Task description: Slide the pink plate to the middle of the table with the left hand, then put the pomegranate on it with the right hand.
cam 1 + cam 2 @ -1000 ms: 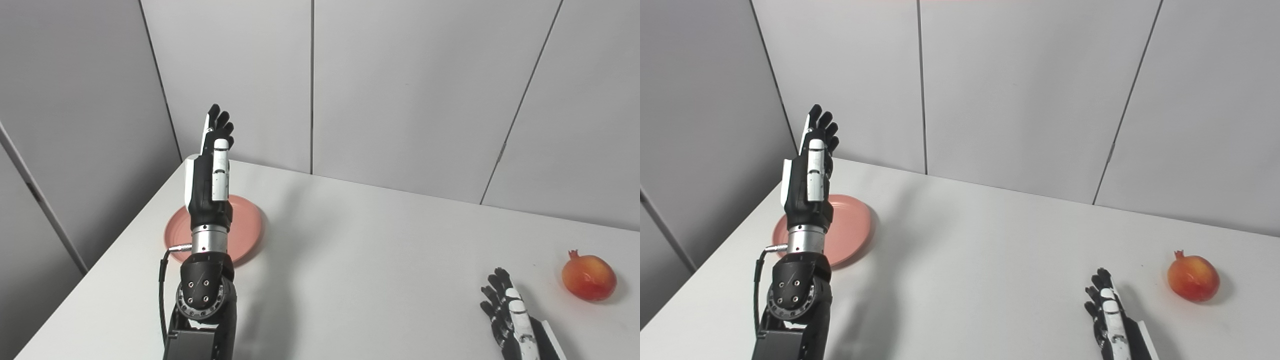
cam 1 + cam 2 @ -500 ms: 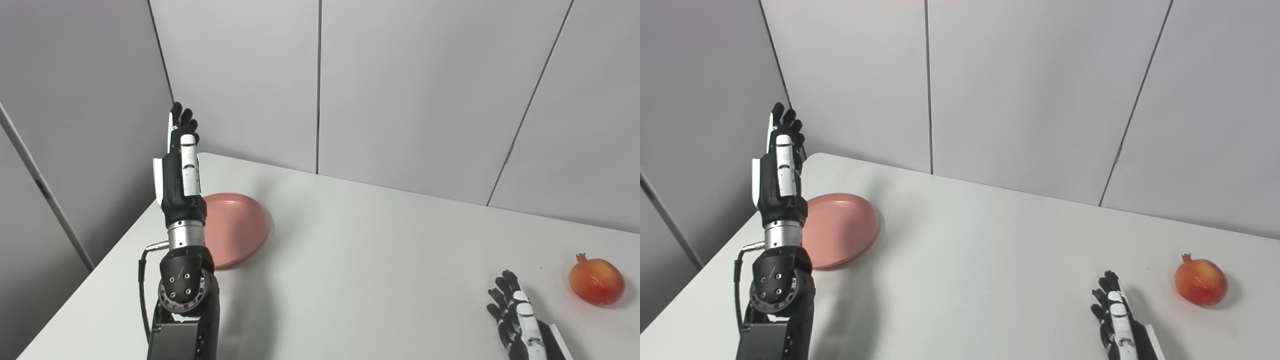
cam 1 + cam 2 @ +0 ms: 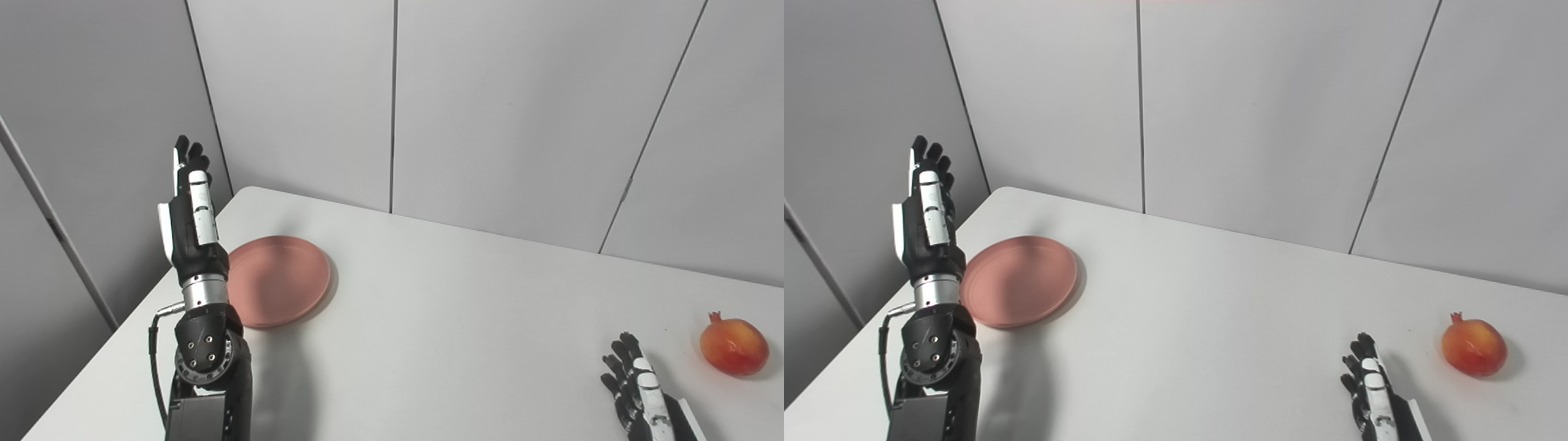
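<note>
Pink plate [image 3: 278, 280] lies flat near the table's [image 3: 441, 318] far left corner, nothing on it. My left hand [image 3: 191, 214] stands raised above the table's left edge just beside the plate, forearm near vertical, fingers straight, pointing up and held close together, holding nothing, not touching the plate. In the left eye view my wrist and forearm overlap the plate's left rim; the right eye view shows the whole plate almost clear of the arm, with only the rim's left edge behind the wrist. Pomegranate [image 3: 1473, 346] sits on the table at the far right, crown pointing up-left, well apart from the plate. My right hand [image 3: 1371, 383] rests low at the bottom edge near the pomegranate but apart from it, fingers extended forward and slightly spread, empty. Grey wall panels [image 3: 490, 110] behind the table.
</note>
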{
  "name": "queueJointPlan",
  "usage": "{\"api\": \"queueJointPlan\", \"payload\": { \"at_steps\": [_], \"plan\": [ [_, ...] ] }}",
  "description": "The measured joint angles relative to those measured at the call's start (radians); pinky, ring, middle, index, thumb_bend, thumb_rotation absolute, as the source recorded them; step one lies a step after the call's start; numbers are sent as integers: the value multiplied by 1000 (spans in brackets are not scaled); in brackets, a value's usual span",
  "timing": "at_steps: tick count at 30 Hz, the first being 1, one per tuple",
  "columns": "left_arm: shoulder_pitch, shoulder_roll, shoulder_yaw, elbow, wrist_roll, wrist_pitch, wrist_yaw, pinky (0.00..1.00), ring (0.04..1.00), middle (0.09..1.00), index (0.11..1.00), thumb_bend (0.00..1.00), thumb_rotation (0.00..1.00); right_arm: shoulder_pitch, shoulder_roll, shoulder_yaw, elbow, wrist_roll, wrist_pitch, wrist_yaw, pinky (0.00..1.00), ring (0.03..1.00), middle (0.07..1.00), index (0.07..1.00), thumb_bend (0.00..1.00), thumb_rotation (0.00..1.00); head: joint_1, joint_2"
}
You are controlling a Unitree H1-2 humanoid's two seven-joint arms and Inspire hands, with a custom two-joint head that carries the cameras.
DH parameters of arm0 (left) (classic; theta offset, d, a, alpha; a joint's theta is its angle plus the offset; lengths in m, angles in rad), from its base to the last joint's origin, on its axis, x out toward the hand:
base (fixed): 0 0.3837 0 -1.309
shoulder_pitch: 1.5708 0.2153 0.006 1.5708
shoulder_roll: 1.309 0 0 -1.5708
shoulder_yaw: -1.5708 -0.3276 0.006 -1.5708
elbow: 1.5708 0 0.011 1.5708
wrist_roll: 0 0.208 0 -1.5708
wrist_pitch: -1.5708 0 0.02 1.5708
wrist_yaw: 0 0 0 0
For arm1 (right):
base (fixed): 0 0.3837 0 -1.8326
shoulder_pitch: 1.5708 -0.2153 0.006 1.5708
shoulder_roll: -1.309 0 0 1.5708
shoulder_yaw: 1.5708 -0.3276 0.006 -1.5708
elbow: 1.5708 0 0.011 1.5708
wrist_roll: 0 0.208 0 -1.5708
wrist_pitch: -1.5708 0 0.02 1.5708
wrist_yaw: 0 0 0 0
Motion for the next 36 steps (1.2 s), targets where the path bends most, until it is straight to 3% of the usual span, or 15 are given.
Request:
{"api": "queueJointPlan", "payload": {
  "at_steps": [15,36],
  "plan": [
    [52,48,25,82,-91,-47,-6,1000,992,986,955,422,1000,0,-6,-7,-1,7,1,-5,1000,1000,1000,1000,132,1000,14,0],
    [75,61,70,127,-151,-74,-5,1000,994,981,948,421,1000,-2,-7,-13,0,9,3,-7,1000,1000,1000,1000,155,1000,25,1]
  ]
}}
